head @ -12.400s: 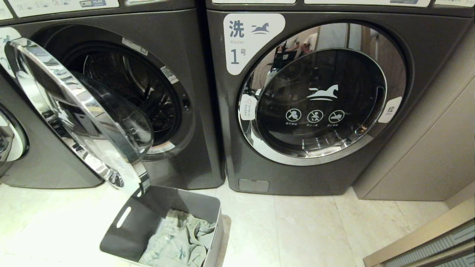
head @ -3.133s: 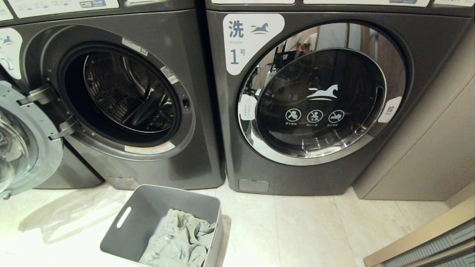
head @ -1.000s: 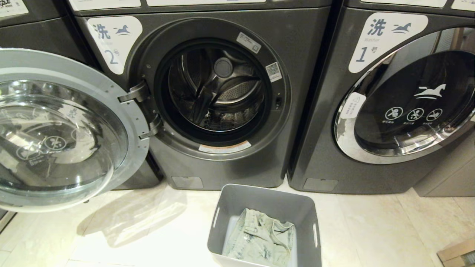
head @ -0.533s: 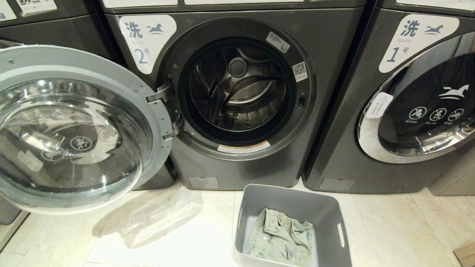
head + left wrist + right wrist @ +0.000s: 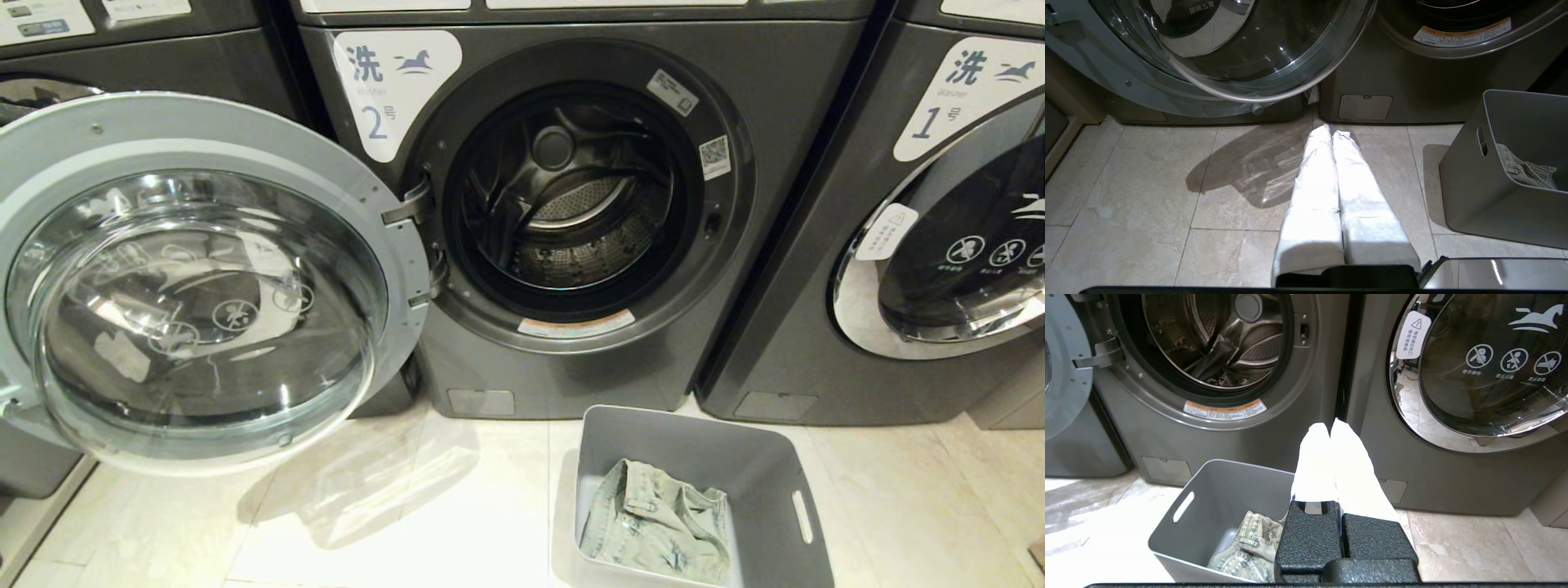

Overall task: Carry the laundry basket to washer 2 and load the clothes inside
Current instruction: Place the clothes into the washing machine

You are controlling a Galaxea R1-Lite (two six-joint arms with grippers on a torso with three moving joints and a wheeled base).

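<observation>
The grey laundry basket (image 5: 763, 461) stands on the floor in front of washer 2 (image 5: 408, 90), slightly to its right. The pale denim clothes (image 5: 657, 523) lie crumpled in its bottom. Washer 2's round door (image 5: 196, 278) is swung wide open to the left, and its drum (image 5: 571, 196) is bare. My left gripper (image 5: 1331, 132) is shut and empty, high over the tiles, left of the laundry basket (image 5: 1506, 192). My right gripper (image 5: 1329, 428) is shut and empty, above the near right side of the laundry basket (image 5: 1224, 486), pointing at the seam between the two washers.
Washer 1 (image 5: 955, 90) stands to the right with its door closed. Another machine (image 5: 122, 41) is behind the open door at the left. Pale floor tiles (image 5: 408, 506) stretch in front of the machines. Neither arm shows in the head view.
The whole head view has shifted: washer 2, washer 1 and the basket all slide to the right in the picture, so the camera has moved left. The basket and clothes lie as before.
</observation>
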